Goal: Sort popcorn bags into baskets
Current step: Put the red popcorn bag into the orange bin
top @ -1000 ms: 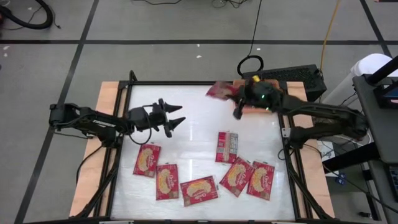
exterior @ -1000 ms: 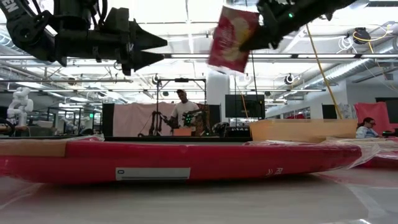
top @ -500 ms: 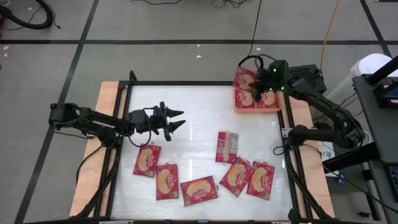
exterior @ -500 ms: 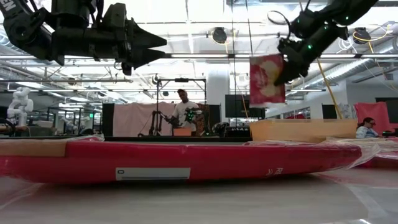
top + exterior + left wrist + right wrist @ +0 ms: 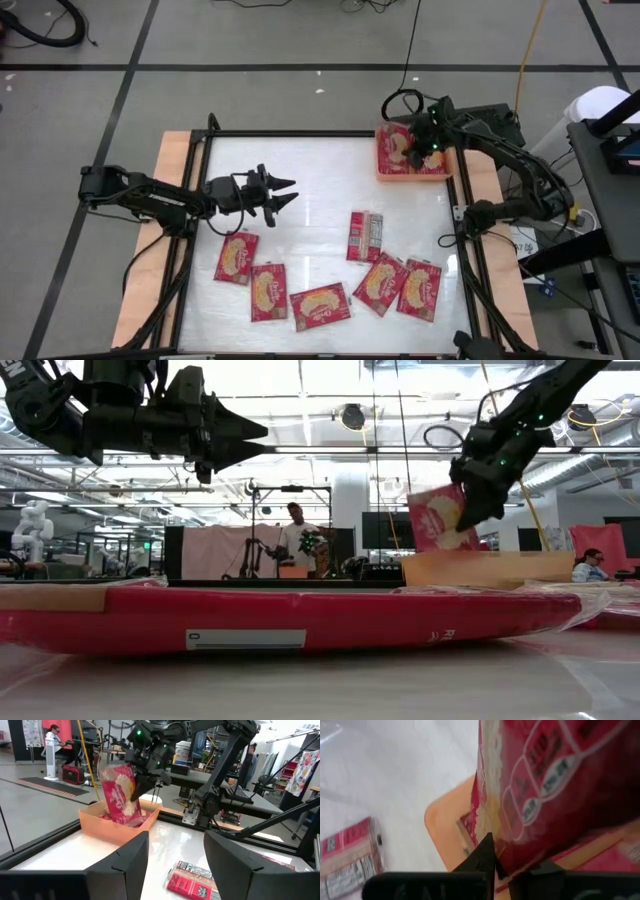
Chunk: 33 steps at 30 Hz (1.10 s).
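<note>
Six popcorn bags lie loose on the white table, five with the popcorn picture up and one showing its grey-white printed panel. At the table's far right corner, the right gripper is clamped on another bag, holding it tilted with its lower end inside the orange tray, where more red packets lie. Over the table's left half, the left gripper hovers above the surface with its fingers apart, grasping nothing.
</note>
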{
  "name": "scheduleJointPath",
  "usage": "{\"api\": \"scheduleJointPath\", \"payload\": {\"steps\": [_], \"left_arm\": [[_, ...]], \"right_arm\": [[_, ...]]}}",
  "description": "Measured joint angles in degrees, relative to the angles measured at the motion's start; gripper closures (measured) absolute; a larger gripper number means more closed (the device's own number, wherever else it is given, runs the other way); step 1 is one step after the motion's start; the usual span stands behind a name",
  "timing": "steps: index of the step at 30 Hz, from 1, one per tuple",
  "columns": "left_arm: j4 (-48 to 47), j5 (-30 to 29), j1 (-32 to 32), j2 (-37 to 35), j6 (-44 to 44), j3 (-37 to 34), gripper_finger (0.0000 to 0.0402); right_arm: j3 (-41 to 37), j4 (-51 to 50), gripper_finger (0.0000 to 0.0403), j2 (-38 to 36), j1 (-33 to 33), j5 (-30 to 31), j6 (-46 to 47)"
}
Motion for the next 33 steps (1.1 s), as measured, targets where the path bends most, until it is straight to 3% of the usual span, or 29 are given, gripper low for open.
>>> {"api": "scheduleJointPath", "payload": {"steps": [17,23,33], "left_arm": [[-0.3,0.0,-0.1,0.0,0.6,0.0,0.0211],[-0.3,0.0,-0.1,0.0,0.7,0.0,0.0210],[-0.3,0.0,-0.1,0.0,1.8,0.0,0.0210]], "right_arm": [[0.0,-3.7,0.0387,6.8,-0.4,-0.2,-2.8],[0.0,1.2,0.0347,7.8,-0.3,1.1,-2.9],[0.0,7.5,0.0259,7.8,0.1,13.6,-1.0]]}}
